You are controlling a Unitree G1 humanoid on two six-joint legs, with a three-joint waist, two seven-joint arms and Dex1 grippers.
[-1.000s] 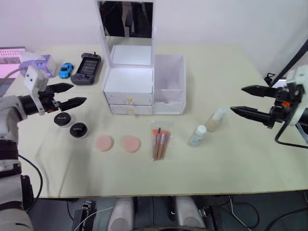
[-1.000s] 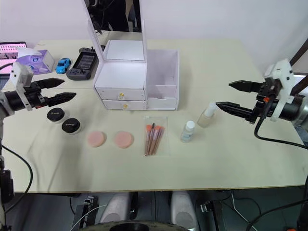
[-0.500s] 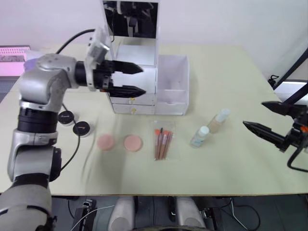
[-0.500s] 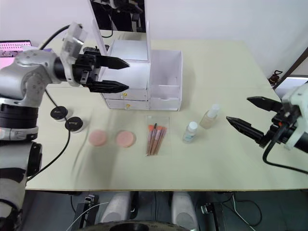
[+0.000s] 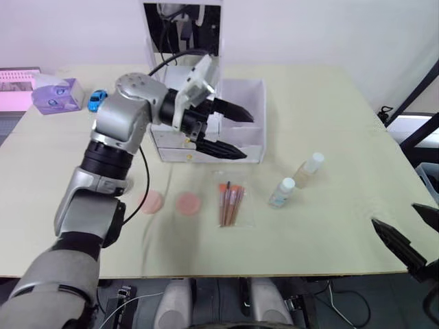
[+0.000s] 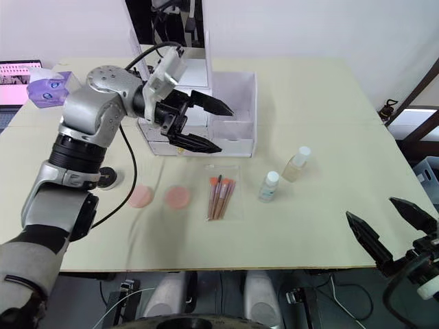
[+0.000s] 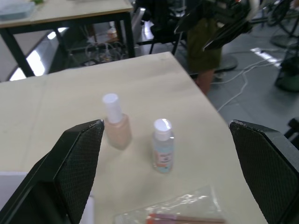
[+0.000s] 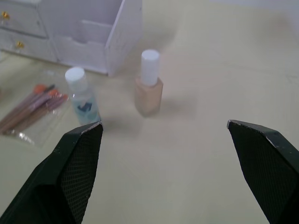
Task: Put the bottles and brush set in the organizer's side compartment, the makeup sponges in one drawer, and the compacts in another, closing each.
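Left gripper: your fingers apart, empty, has swung in before the organizer.
Bottles: untouched beyond its tips.
Right gripper: apart, withdrawn.

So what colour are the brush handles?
Dusty pink; the brush set shows best in the right eye view.
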